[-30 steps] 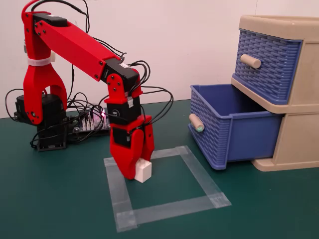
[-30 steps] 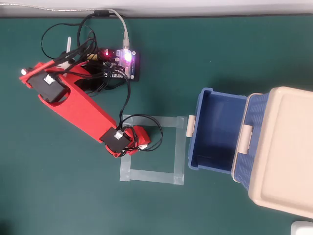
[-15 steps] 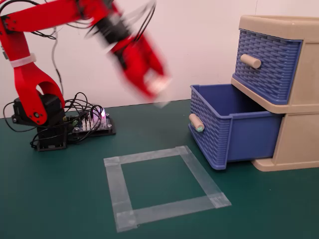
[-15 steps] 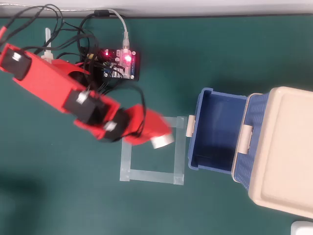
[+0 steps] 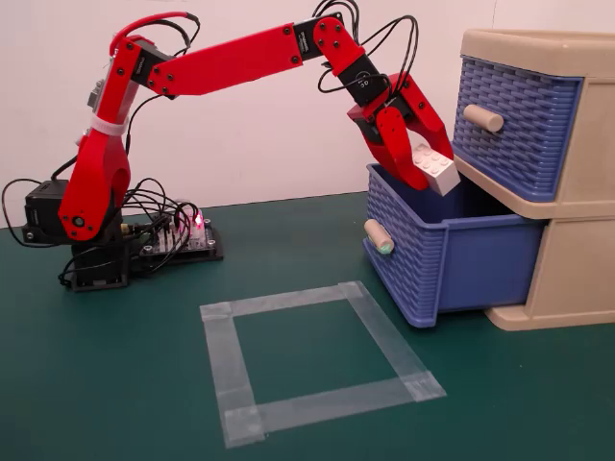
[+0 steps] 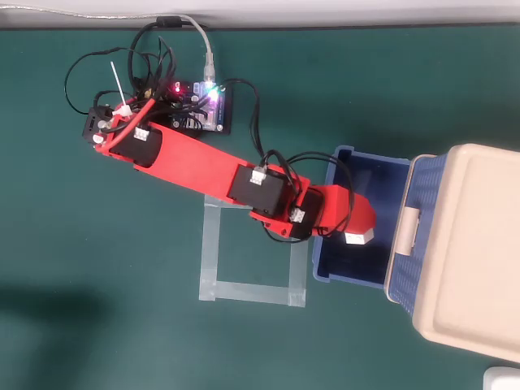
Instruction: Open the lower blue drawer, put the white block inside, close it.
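Claw [image 5: 430, 176] clamped on the white block [image 5: 435, 169], held above the pulled-out lower blue drawer [image 5: 437, 257].

A dark green mat [image 5: 115, 384] covers the table, smooth and matte; a plain white wall [image 5: 240, 125] rises directly behind it, meeting the mat along a straight edge in the fixed view; a square outline of grey tape [image 5: 317, 360] lies flat on the mat, its corners overlapped; even, soft light falls across the scene, with a faint darker patch on the mat at the lower left of the overhead view; the wall shows as a pale strip [image 6: 325, 12] along that view's top edge.
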`<state>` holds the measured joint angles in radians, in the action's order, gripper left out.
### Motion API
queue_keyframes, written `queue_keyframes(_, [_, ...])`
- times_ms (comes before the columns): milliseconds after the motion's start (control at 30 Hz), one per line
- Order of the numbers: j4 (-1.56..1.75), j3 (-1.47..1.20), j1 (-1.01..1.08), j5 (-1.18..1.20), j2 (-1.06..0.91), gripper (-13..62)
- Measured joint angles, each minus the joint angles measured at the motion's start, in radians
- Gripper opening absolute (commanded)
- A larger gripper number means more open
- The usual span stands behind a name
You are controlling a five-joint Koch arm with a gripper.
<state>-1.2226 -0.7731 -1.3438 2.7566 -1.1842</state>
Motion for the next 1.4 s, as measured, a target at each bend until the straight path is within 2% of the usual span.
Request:
queue_keyframes(100, [0.0, 0.0, -0.038, 0.028, -0.014, 33.9])
queue_keyframes(233, [-0.058, 0.0, -0.049, 0.084, -0.15, 33.8])
queue_keyframes(333, [-0.287, -0.005, -0.038, 0.092, -0.296, 33.7])
queue_keyframes(433, [-0.529, -0.035, -0.032, 0.091, -0.324, 33.7])
queue_keyframes(533, [-0.617, -0.051, -0.015, 0.083, -0.267, 33.7])
queue_keyframes(733, [-0.499, -0.044, 0.018, 0.074, 0.009, 33.7])
queue_keyframes(1133, [-0.121, 0.431, 0.012, 0.074, 0.348, 33.9])
queue_keyframes(1300, [-0.126, 0.463, 0.02, 0.074, 0.368, 34.1])
queue_keyframes(1400, [-0.268, 0.466, 0.051, 0.074, 0.291, 34.0])
